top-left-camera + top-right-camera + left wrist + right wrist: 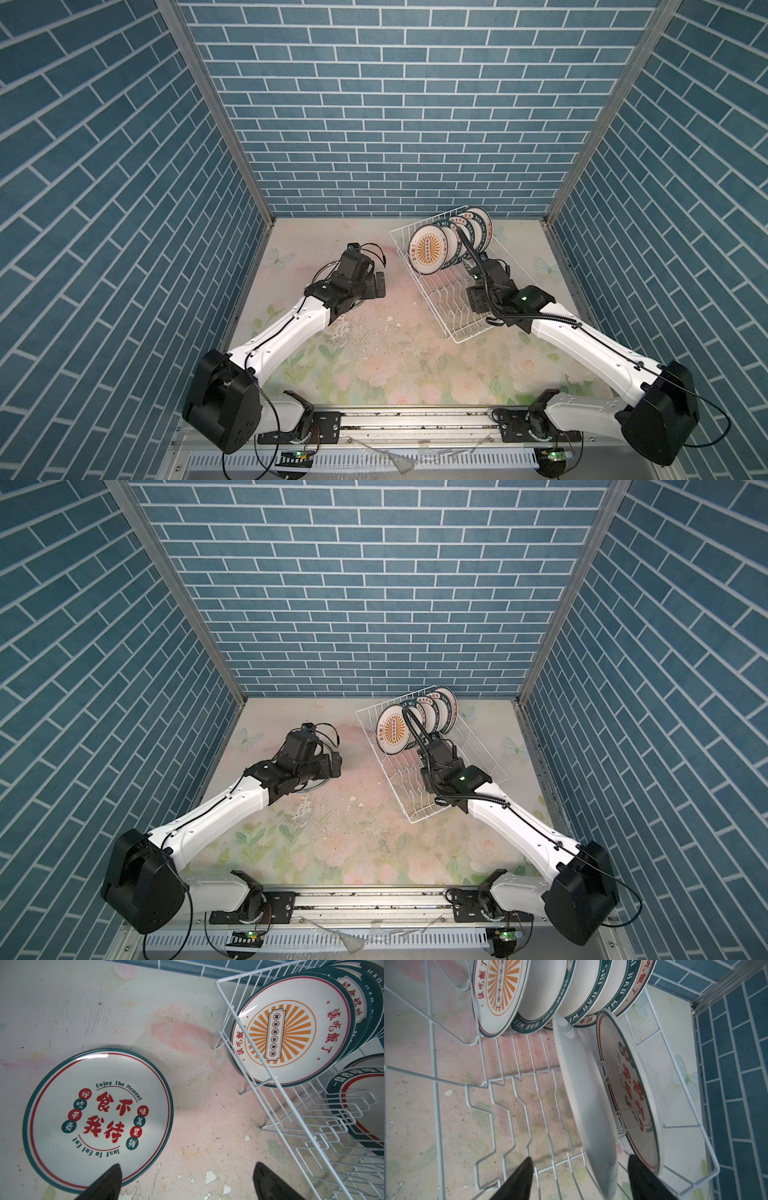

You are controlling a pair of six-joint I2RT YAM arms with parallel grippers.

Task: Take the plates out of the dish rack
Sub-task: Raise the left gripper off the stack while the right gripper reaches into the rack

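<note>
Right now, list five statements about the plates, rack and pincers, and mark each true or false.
1. One plate lies flat, face up, on the table outside the dish rack. True.
2. The left pincer grips that plate. False: it is open and holds nothing.
3. The sunburst plate stands on edge in the rack. True.
4. The rack is empty. False: several plates stand in it.
5. The right pincer straddles a white-backed plate in the rack. True.
</note>
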